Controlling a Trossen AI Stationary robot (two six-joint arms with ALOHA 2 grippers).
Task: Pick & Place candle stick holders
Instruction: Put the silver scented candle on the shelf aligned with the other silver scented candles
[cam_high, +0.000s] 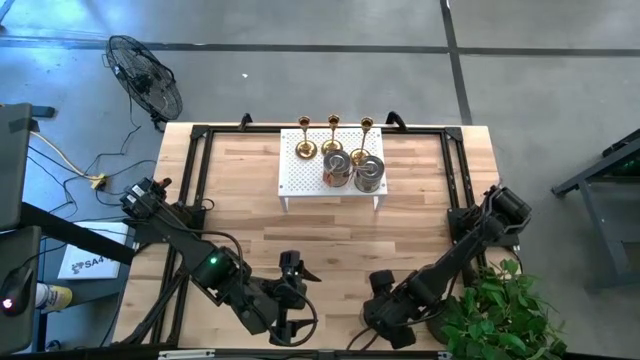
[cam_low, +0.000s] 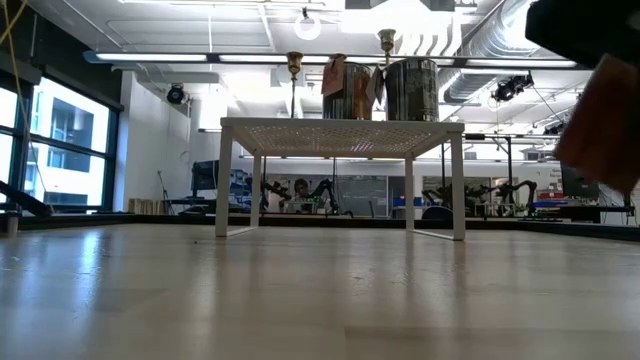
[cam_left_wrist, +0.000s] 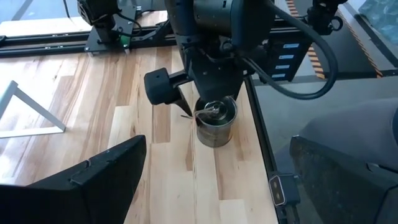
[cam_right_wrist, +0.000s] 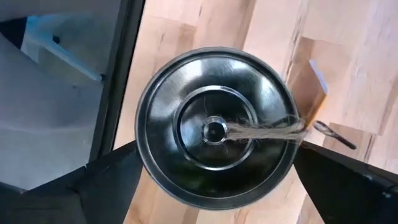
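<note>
Silvery metal fills my right wrist view: a squat round holder (cam_right_wrist: 214, 127) w/ a twine loop across its top, sitting on the wood table (cam_right_wrist: 348, 56). My right pincer (cam_right_wrist: 214, 180) hangs directly over it, fingers (cam_right_wrist: 102, 180) spread as wide as they go, one each side of the rim. Can't tell if they touch it; not clamped on it.

From the left wrist view the same holder (cam_left_wrist: 216, 124) stands upright on the table near the edge rail, right under my right pincer (cam_left_wrist: 208, 102).

From above, that pincer (cam_high: 385, 300) is at approx 6 o'clock on the table, slightly to the right. My left pincer (cam_high: 292, 290) waits just beside it towards 7 o'clock, also spread wide, holding nothing.

The other holders are on the white perforated rack (cam_high: 300, 175) at 12 o'clock: three gold slim-stem ones (cam_high: 333, 135) in a row along the far edge, two squat silvery ones (cam_high: 355, 170) side by side nearer the front, on the right half.

Low view: rack (cam_low: 340, 135) stands on its legs w/ the silvery pair (cam_low: 385, 90) on top.
</note>
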